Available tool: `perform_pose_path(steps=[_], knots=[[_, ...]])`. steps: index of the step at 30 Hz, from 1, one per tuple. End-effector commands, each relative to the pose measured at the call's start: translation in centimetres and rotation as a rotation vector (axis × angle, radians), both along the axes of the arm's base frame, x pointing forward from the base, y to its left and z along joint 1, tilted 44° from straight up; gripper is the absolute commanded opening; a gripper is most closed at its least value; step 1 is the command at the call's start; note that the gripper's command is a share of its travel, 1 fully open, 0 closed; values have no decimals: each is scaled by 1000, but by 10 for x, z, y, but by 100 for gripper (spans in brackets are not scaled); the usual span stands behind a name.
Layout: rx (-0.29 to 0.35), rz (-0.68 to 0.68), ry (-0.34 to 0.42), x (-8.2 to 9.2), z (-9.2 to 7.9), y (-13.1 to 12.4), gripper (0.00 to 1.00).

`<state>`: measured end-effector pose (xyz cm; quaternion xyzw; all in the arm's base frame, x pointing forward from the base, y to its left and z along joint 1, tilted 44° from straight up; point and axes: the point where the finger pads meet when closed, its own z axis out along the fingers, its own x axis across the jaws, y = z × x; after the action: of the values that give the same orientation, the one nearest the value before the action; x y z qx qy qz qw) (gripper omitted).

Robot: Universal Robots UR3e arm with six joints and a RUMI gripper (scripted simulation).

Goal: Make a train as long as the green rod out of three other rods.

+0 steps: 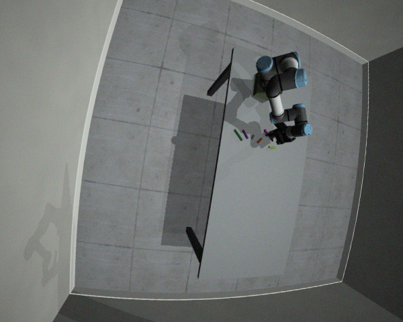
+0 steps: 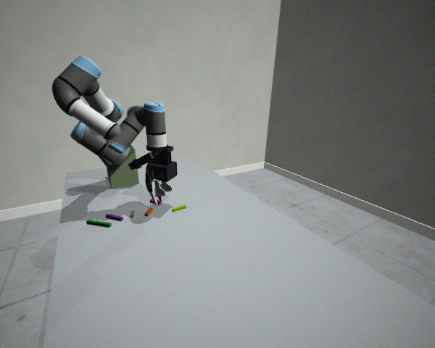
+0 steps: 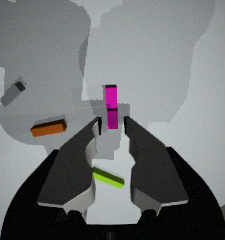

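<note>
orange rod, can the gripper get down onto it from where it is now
Probably yes. The orange rod lies flat and apart from the grey rod and magenta rod, with nothing over it. The gripper, partly open around the magenta rod, is close beside it.

Top: high overhead, far. Exterior: oblique across the desk (image 2: 247,262). Wrist: close, down between jaws. All share the rods.

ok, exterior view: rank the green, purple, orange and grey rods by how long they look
1. green rod, longest.
2. purple rod.
3. and 4. orange rod and grey rod: both point partly toward the camera, so foreshortening makes their order unsure; orange looks slightly longer.
</note>
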<state>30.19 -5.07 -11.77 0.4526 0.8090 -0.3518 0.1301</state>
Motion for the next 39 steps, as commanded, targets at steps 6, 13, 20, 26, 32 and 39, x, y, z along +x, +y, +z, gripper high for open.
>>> perform_pose_path(steps=[6, 13, 20, 26, 32, 39], knots=[[-1, 1, -3, 1, 2, 1, 14], [0, 1, -4, 2, 7, 6, 14], [0, 0, -4, 4, 21, 20, 14], [1, 0, -4, 6, 31, 30, 14], [1, 0, -4, 8, 47, 45, 14], [1, 0, -4, 10, 60, 58, 14]])
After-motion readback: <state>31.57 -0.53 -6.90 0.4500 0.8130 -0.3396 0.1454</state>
